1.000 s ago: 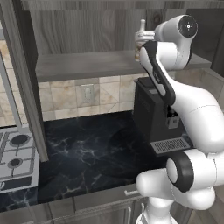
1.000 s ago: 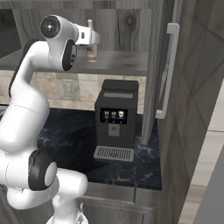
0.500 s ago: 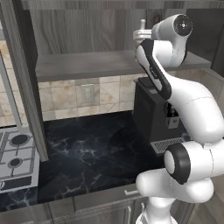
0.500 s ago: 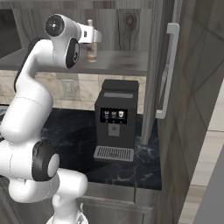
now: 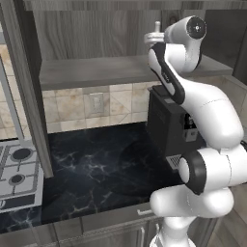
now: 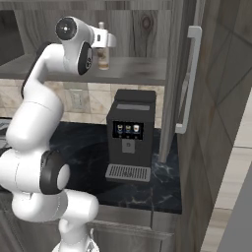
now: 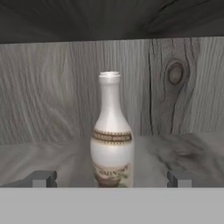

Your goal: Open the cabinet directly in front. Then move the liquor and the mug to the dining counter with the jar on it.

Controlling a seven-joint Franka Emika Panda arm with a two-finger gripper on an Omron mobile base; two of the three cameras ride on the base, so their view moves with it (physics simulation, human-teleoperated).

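The cabinet (image 5: 91, 72) stands open, its right door (image 6: 211, 88) swung out with a silver bar handle (image 6: 188, 78). The liquor (image 7: 111, 144), a pale bottle with a brown label, stands upright on the cabinet shelf against the wood-grain back wall. My gripper (image 7: 110, 179) is open at shelf height. Its two fingertips (image 7: 42, 178) sit wide on either side of the bottle's body, apart from it. From the sides, the gripper (image 6: 106, 40) is level with the liquor (image 6: 103, 58). The liquor's neck (image 5: 157, 25) pokes up behind my hand (image 5: 153, 37). The mug, the dining counter and the jar are out of view.
A black coffee machine (image 6: 130, 133) stands on the black marble counter (image 5: 96, 169) under the shelf. A gas hob (image 5: 14, 171) lies at the left. The left cabinet door (image 5: 26, 91) hangs open beside it. Tiled wall with a socket (image 5: 98, 102) runs behind.
My hand has edged a little closer to the bottle on the shelf and the arm has risen more upright. The jaws stay wide open.
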